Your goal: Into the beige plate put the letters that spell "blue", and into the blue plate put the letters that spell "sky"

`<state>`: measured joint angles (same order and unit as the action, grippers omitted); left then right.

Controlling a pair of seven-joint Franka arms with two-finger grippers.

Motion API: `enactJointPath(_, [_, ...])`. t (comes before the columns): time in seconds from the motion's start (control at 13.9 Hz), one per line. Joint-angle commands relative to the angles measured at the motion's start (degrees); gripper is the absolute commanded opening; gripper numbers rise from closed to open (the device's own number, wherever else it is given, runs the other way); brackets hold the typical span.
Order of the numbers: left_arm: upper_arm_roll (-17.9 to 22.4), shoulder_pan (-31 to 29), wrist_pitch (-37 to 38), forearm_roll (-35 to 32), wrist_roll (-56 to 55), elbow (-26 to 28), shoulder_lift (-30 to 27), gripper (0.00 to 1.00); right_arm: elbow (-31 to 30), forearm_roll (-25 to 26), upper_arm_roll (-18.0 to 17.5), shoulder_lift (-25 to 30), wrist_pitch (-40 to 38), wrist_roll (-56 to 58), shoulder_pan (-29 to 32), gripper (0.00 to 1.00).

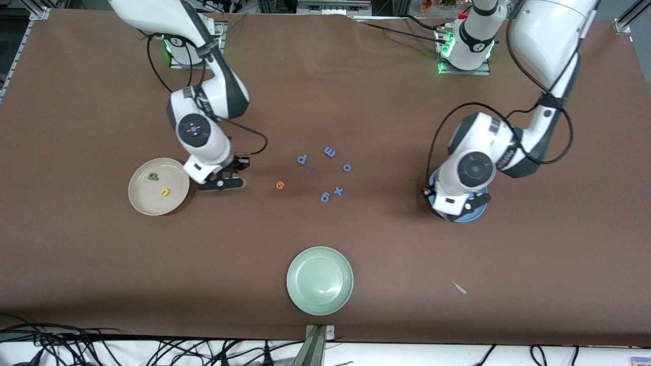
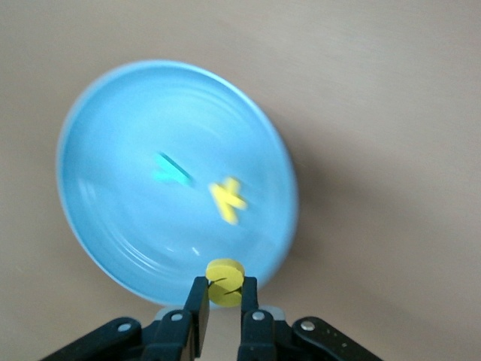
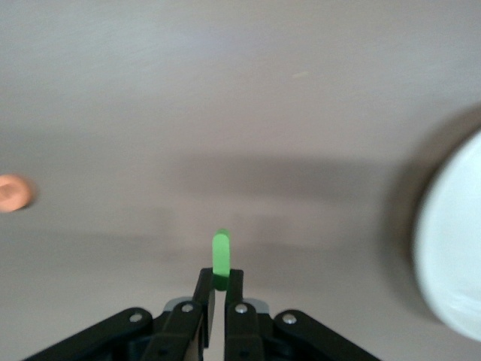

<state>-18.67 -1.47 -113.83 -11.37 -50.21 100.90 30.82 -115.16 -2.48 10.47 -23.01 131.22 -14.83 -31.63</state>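
Observation:
My right gripper [image 3: 220,284] is shut on the thin green l [image 3: 220,257], low over the table beside the beige plate [image 1: 147,201]. In that plate lie the dark green b [image 1: 153,177] and the yellow u [image 1: 165,191]. On the table, between the beige plate and the blue-purple letters, lies the orange e [image 1: 280,185]. My left gripper [image 2: 224,292] is shut on the yellow s [image 2: 225,280] above the rim of the blue plate [image 2: 113,218]. The teal y [image 2: 171,171] and the yellow k [image 2: 227,198] lie inside that plate. In the front view the left arm hides most of the blue plate [image 1: 460,218].
Several blue-purple letters [image 1: 325,173] lie scattered at mid-table. A pale green plate [image 1: 320,300] sits nearer to the front camera. A small pale scrap [image 1: 460,288] lies toward the left arm's end.

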Motion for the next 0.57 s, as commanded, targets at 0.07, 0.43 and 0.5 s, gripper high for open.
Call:
enactJointPath(0.07, [-0.8, -5.1, 0.3, -1.2, 4.9, 1.1, 1.6, 0.11, 0.1, -0.2, 7.0, -0.1, -1.1, 6.3, 0.2, 0.00])
enactJointPath(0.43, [-1.3, -5.4, 4.0, -0.6, 11.6, -1.0, -4.0, 1.00, 0.1, 0.1, 10.9, -1.5, -2.9, 7.4, 3.1, 0.00])
enactJointPath(0.5, [-1.4, -5.3, 7.3, -0.5, 14.6, -2.4, -5.8, 1.00, 0.2, 0.0, 11.0, -2.5, -2.9, 8.9, 4.2, 0.00])
